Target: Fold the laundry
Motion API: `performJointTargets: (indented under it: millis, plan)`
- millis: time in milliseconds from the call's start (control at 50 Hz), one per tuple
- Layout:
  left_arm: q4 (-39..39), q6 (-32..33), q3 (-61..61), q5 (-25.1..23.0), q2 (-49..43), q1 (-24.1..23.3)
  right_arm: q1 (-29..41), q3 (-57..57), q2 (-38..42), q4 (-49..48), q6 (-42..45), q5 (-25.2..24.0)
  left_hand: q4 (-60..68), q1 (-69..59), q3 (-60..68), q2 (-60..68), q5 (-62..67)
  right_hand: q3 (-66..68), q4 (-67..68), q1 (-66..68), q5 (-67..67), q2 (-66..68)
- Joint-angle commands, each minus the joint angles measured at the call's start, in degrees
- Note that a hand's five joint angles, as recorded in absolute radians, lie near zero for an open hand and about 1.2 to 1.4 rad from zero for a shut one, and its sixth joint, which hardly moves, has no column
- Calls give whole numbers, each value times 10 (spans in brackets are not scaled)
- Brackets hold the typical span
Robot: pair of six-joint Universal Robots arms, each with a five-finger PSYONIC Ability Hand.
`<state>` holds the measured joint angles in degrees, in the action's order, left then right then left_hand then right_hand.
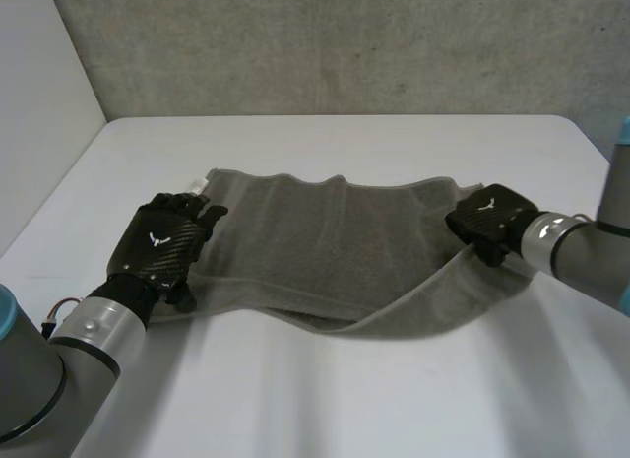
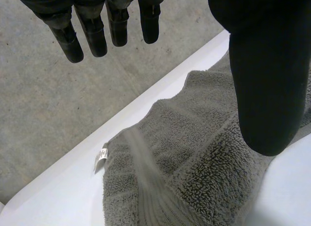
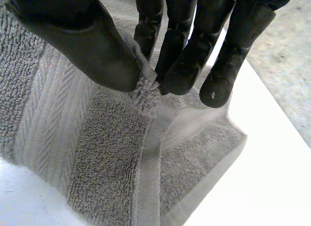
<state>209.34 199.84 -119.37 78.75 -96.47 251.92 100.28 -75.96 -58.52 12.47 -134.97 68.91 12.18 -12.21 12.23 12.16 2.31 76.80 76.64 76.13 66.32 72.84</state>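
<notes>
A grey towel (image 1: 325, 241) lies spread across the white table (image 1: 325, 409), with its near edge partly doubled over. My left hand (image 1: 157, 243) is above the towel's left end with its fingers straight. In the left wrist view that hand (image 2: 265, 75) hovers open above the towel (image 2: 194, 158) by a corner that carries a small white tag (image 2: 101, 157). My right hand (image 1: 489, 220) is at the towel's right end. In the right wrist view its thumb (image 3: 92, 46) and fingertips (image 3: 182, 78) pinch a raised fold of the towel's (image 3: 97, 153) edge.
A grey concrete wall (image 1: 345, 44) rises behind the table's far edge, and a white panel (image 1: 39, 103) stands at the left. Bare table surface lies in front of the towel and beyond its far side.
</notes>
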Motion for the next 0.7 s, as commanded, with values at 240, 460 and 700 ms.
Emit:
performJointTargets:
  millis: [240,460,700]
  plan:
    - [-18,5,-10,-61,-2,0,-170,-160,-115,-94,-207,-11,54,-54,54,54,53,32,34,39,37,72]
    - [-71,5,-7,-67,-4,27,-195,-197,-116,-124,-210,-18,78,-78,77,78,77,32,34,39,37,72]
    - [-71,5,-16,-67,-26,36,-197,-200,-113,-124,-210,-35,182,-182,182,182,181,32,34,39,37,72]
